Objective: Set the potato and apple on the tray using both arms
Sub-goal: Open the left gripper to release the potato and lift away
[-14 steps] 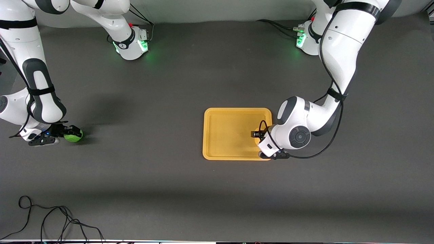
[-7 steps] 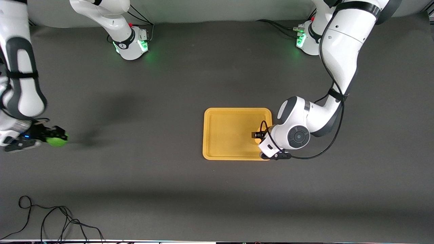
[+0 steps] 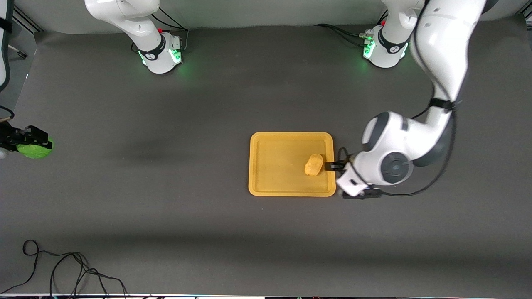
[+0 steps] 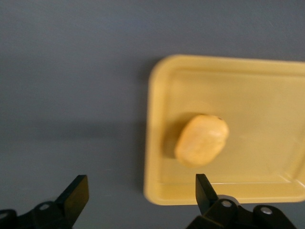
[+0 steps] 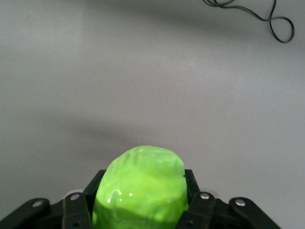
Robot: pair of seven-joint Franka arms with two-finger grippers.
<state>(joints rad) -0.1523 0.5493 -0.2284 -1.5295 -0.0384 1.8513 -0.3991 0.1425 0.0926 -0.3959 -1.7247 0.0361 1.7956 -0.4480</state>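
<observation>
Since the earlier frames the left gripper (image 3: 332, 167) has drawn off the tray (image 3: 266, 182) toward the left arm's end of the table, uncovering the potato (image 3: 314, 165), and the right gripper (image 3: 23, 137) has carried the apple (image 3: 35, 149) up and out to the right arm's end. Left gripper hangs over the tray's rim, fingers spread wide and holding nothing. Potato lies in the tray, released, near the rim at the left arm's end: a matte, lumpy, yellow-tan oblong. Right gripper is clamped on the apple, one finger on each side; the apple is a rough-skinned, lime-green ball. Governing relation: the tray lies well apart from the held apple, toward the left arm's end, its flat floor bare on the side facing the right arm. Tray is smooth yellow-orange plastic, low-rimmed, round-cornered.
</observation>
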